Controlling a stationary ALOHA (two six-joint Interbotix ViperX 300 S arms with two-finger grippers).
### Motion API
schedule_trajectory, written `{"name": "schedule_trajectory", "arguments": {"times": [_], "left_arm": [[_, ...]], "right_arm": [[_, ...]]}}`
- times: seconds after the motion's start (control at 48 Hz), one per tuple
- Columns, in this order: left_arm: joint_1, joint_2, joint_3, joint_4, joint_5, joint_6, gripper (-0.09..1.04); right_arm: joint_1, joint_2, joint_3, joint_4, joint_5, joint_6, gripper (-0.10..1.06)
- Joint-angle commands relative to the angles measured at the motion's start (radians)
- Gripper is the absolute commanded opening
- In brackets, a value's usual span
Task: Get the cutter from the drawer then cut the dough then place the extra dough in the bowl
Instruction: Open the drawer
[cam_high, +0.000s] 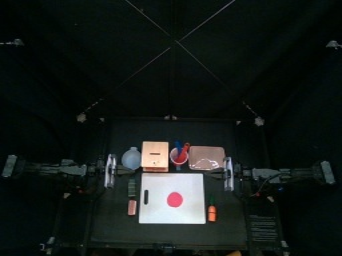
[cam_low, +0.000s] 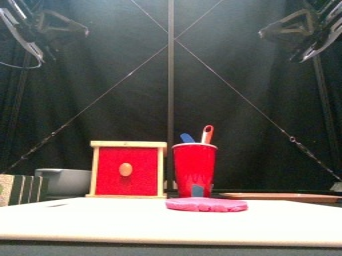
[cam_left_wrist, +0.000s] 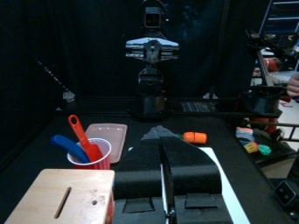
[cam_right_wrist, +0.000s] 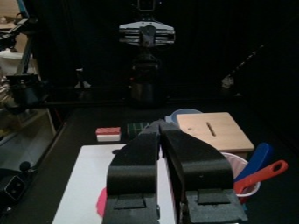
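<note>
Where the claws stand: left claw (cam_left_wrist: 165, 149) and right claw (cam_right_wrist: 162, 138) sit at opposite sides of the surface (cam_high: 107, 228), each with its jaws pressed together and gripping nothing.
Dough (cam_high: 174, 198): a red disc lying flat on the white cutting board (cam_high: 150, 184), between the 2 claws and a little toward the front, touching neither.
Wooden box (cam_high: 155, 155): between the claws, toward the back. Its red drawer front (cam_low: 128, 172) is closed, so the cutter is out of sight.
Red cup (cam_low: 195, 170): just beside the box on the right claw's side. It holds 1 blue knife (cam_low: 187, 138) and 1 red knife (cam_low: 206, 133).
Bowl (cam_high: 131, 158): near the left claw, beside the box; I cannot tell what is inside.
Pink tray (cam_high: 207, 153): near the right claw, past the cup; contents unclear.
Loose toys: an orange toy (cam_high: 211, 213) lies off the board on the right claw's side, and a red and white toy (cam_high: 132, 207) on the left claw's side.
</note>
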Motion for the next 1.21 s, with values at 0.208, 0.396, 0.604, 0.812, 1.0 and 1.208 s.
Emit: {"name": "schedule_trajectory", "arguments": {"times": [0.208, 0.396, 0.604, 0.812, 1.0, 1.208], "left_arm": [[-0.055, 0.15, -0.035, -0.227, -0.126, -0.014, 0.03], [-0.133, 0.225, -0.009, -0.489, -0.156, -0.026, 0.03], [-0.164, 0.304, -0.009, -0.735, -0.189, -0.041, 0.03], [-0.169, 0.445, -0.025, -0.834, -0.236, -0.041, 0.03], [-0.186, 0.569, -0.081, -0.874, -0.298, -0.043, 0.03], [-0.189, 0.687, -0.117, -0.96, -0.298, -0.069, 0.06]], "right_arm": [[-0.1, 0.299, -0.137, -0.021, -0.078, -0.012, 0.03], [-0.204, 0.632, -0.347, -0.149, -0.172, -0.009, 0.03], [-0.305, 1.009, -0.612, -0.278, -0.221, 0.003, 0.04], [-0.331, 1.223, -0.799, -0.322, -0.227, 0.008, 0.04], [-0.325, 1.284, -0.834, -0.336, -0.227, 0.009, 0.04], [-0.321, 1.295, -0.818, -0.33, -0.221, 0.012, 0.04]]}}
